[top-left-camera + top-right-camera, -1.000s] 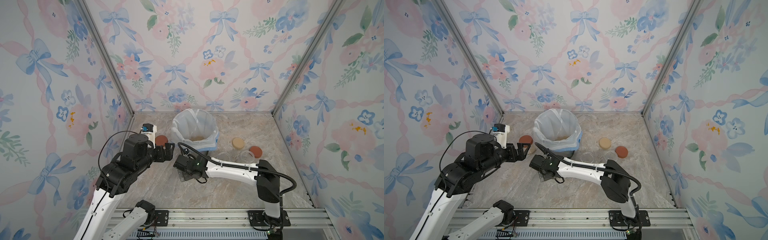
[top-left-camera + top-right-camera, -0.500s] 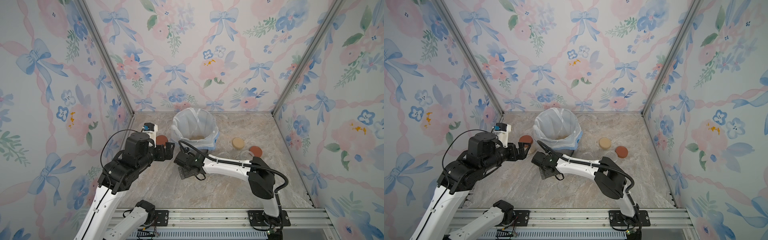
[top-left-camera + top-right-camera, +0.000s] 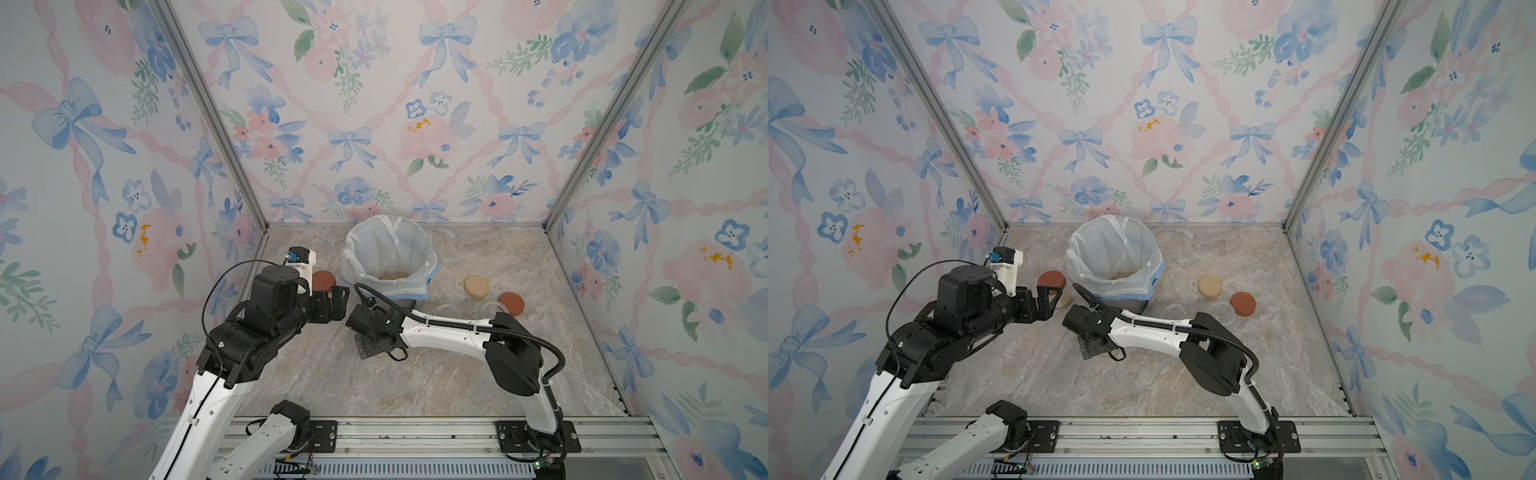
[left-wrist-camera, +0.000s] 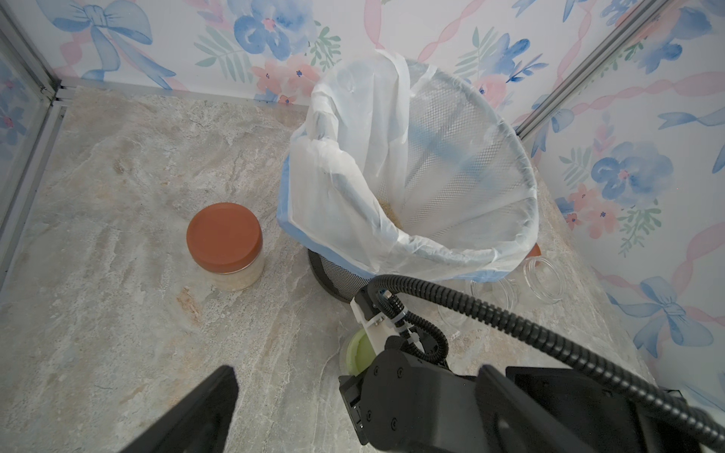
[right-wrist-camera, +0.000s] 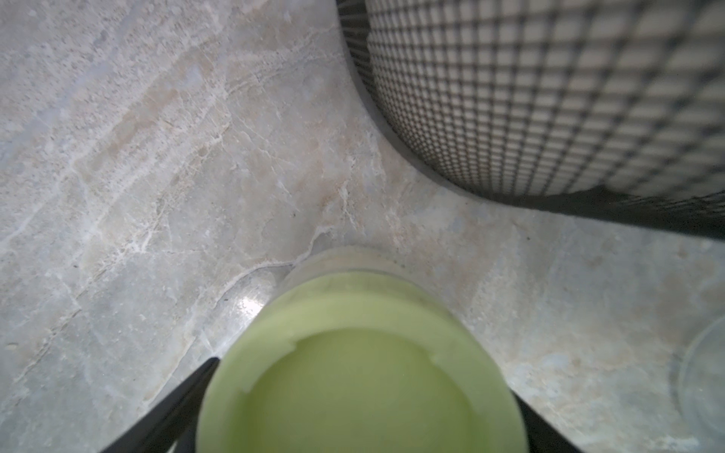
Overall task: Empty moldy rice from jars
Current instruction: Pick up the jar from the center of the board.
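On the tabletop [image 3: 415, 386], just in front of the lined mesh bin [image 4: 490, 157], a green-lidded jar [image 4: 356, 351] is flanked on both sides by the fingers of the right end effector [image 5: 367, 380]. Whether it is actually pinched cannot be told. The left end effector [image 3: 332, 300] is held spread wide and empty. Moldy rice [image 4: 240, 276] is noted inside a closed rust-lidded jar [image 4: 224, 239] standing upright beside the bin, and at the bottom of the bin.

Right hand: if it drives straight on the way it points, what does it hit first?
The right hand points down at the jar. Its green lid, between the fingers, comes first, with the table below. Palm-to-lid depth is unclear.
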